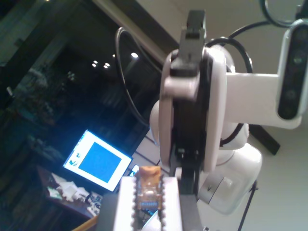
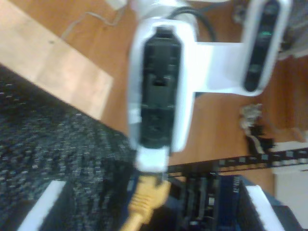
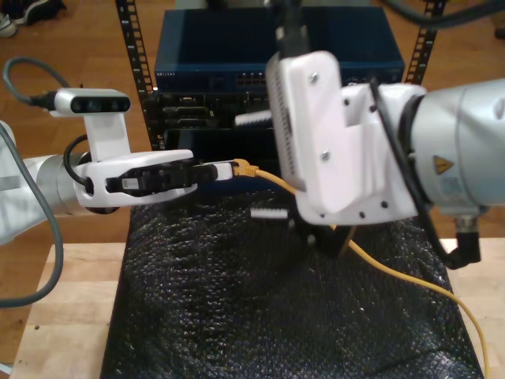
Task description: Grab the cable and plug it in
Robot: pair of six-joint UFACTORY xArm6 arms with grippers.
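Note:
The yellow-orange cable [image 3: 377,262] runs from the exterior view's lower right across the black mat up to its plug end [image 3: 243,167]. My first gripper [image 3: 225,170], on the arm at the exterior view's left, is shut on that end. In the first wrist view the clear plug [image 1: 147,192] sits between its white toothed fingers [image 1: 126,202]. My second gripper [image 3: 264,166], large in the foreground at the exterior view's right, is open. Its white fingers [image 2: 48,207] stand wide apart on either side of the yellow cable boot [image 2: 147,197] held by the first gripper.
A rack with a blue network switch [image 3: 276,59] stands behind the grippers. A black bubble-wrap mat [image 3: 237,308] covers the wooden table [image 3: 71,316]. A lit monitor [image 1: 98,163] shows in the first wrist view.

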